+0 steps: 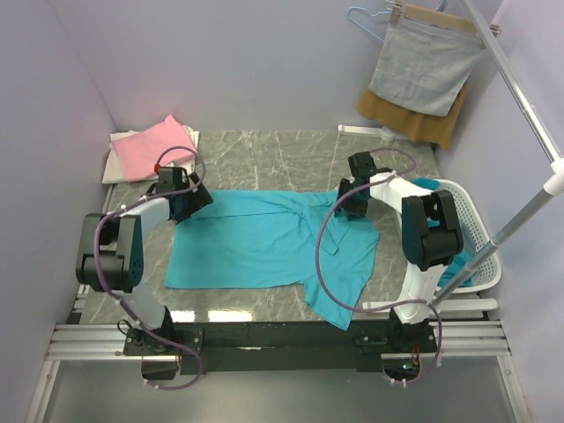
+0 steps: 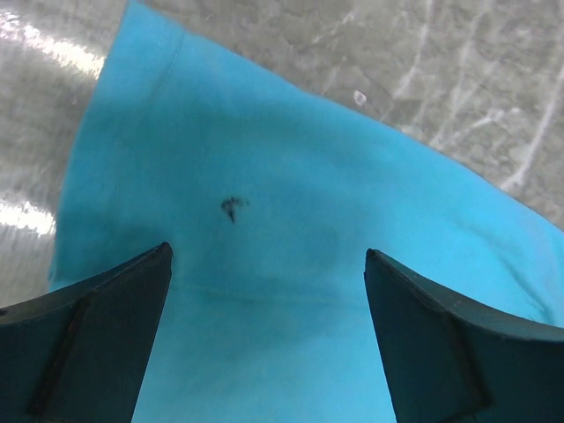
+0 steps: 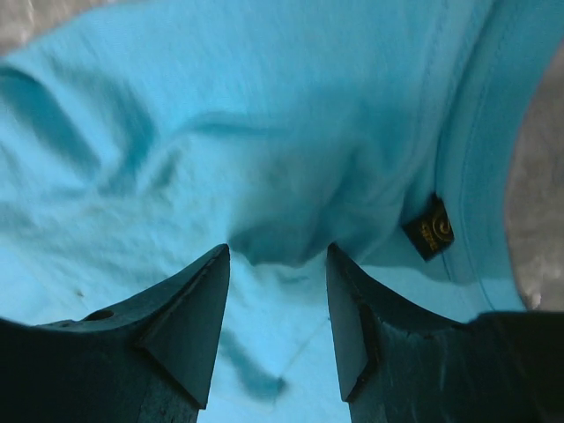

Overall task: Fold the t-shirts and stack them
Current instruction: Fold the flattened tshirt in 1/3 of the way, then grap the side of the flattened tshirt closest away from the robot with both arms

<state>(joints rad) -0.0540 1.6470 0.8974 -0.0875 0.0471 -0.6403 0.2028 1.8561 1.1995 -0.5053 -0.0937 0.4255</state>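
Teal cotton lies nearest you: the teal t-shirt (image 1: pixel 264 242) is spread flat across the desk (image 1: pixel 264 154), one sleeve (image 1: pixel 339 295) trailing close to the near edge, so you have little room there. It looks partly folded, with the far side already turned inward in a long strip. Your left gripper (image 2: pixel 264 256) hovers over the shirt's far left corner, fingers (image 2: pixel 106 308) spread wide with nothing between them. Your right gripper (image 3: pixel 278 251) sits by the neck label (image 3: pixel 430 231), fingers (image 3: pixel 189 308) partly apart astride a raised pucker of cloth; whether they pinch it you cannot tell. To the right, the white basket (image 1: pixel 480 238) holds more teal shirts (image 1: pixel 427 183), probably waiting their turn, and with the slanted pole (image 1: pixel 520 97) it crowds your right arm. Far left, a folded pink t-shirt (image 1: pixel 154 141) rests on a white t-shirt (image 1: pixel 119 163): the stack so far. Bare marble lies open behind the spread shirt; the grey cloth (image 1: pixel 423 66) and mustard cloth (image 1: pixel 414 119) hang beyond.
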